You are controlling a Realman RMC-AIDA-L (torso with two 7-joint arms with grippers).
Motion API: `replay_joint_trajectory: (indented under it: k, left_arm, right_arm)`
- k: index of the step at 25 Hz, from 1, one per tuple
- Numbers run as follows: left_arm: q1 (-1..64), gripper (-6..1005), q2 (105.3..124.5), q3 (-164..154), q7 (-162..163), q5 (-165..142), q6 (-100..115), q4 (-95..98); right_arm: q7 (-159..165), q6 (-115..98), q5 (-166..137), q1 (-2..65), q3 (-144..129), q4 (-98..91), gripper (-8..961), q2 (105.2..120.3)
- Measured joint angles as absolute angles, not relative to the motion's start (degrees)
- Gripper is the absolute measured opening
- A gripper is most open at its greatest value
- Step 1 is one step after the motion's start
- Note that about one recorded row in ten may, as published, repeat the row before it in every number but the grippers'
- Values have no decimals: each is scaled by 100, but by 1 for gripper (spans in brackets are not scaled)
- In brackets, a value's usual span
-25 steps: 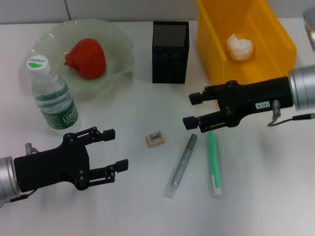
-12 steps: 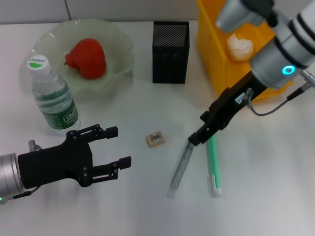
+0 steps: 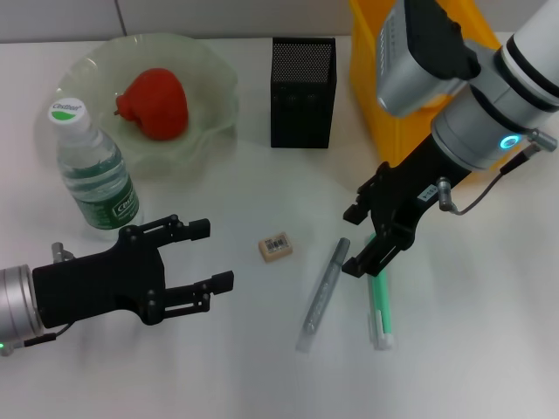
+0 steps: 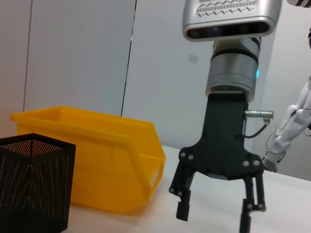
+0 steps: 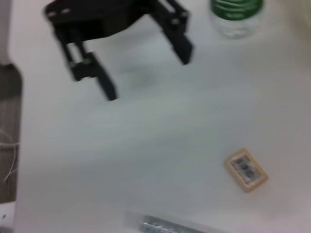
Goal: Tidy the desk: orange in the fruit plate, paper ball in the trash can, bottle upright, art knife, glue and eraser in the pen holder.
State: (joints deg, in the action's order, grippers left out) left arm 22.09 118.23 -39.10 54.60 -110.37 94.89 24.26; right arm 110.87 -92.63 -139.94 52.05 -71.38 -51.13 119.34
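Your right gripper point(image 3: 358, 240) sits right of centre in the head view, fingers apart and pointing down at the desk, directly over the top end of the green glue stick point(image 3: 379, 301) and just beside the silver art knife point(image 3: 322, 292), gripping neither. Both lie flat at lower centre-right, near each other. The eraser point(image 3: 275, 246), with its barcode label up, lies at centre, apart from them. Your left gripper point(image 3: 212, 255) is at lower left, jaws spread wide, holding nothing and pointing toward the eraser.

The black mesh pen holder point(image 3: 302, 92) stands at upper centre. In the upper left, the water bottle point(image 3: 94, 175) is upright beside the fruit plate point(image 3: 214, 105), which holds a red fruit point(image 3: 155, 103). The yellow trash bin point(image 3: 371, 78) occupies the upper right, behind your right arm.
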Motion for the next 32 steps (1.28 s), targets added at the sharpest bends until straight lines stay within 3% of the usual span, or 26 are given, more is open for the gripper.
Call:
replay_joint_trajectory:
  k: [32]
  left_arm:
    - [2192, 781, 11824, -4042, 5129, -11325, 9592, 2482]
  right_arm:
    - [7514, -9679, -14035, 5129, -9758, -6547, 768, 11944]
